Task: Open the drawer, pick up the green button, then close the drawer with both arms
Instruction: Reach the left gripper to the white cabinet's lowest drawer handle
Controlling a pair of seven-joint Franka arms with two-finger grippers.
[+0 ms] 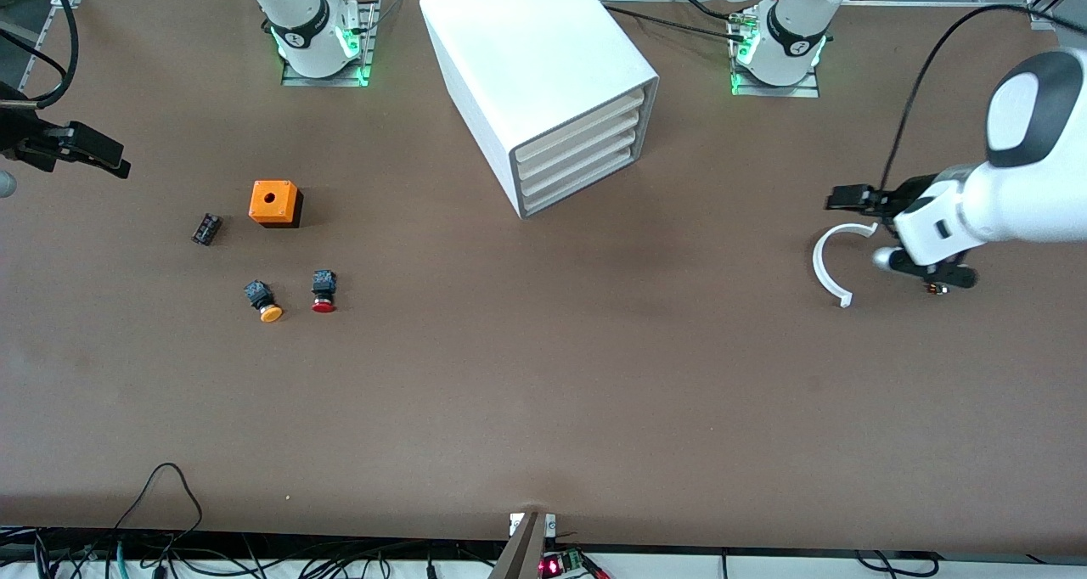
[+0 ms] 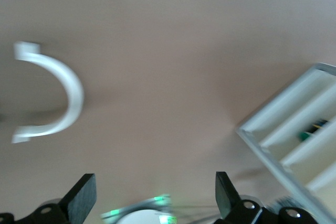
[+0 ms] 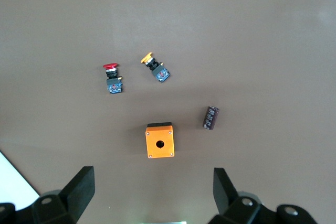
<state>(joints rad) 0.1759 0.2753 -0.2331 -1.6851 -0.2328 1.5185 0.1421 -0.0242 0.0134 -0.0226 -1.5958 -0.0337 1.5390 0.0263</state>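
Observation:
The white cabinet [image 1: 543, 78] stands at the back middle of the table with all its drawers shut. The lowest drawer [image 1: 586, 187] has an off-white front. My left gripper [image 1: 839, 199] is open and empty, in the air over the table toward the left arm's end, beside a white C-shaped piece [image 1: 836, 261]. In the left wrist view its fingers [image 2: 84, 196] stand wide apart, and a small green and black shape [image 2: 311, 131] shows in a gap of the cabinet front [image 2: 286, 145]. My right gripper [image 1: 109, 160] is open and empty over the right arm's end.
An orange box [image 1: 274, 202] with a hole, a small black part [image 1: 206, 228], an orange-capped button [image 1: 263, 300] and a red-capped button [image 1: 323, 291] lie toward the right arm's end. They also show in the right wrist view, the box [image 3: 160, 141] nearest the fingers [image 3: 81, 190].

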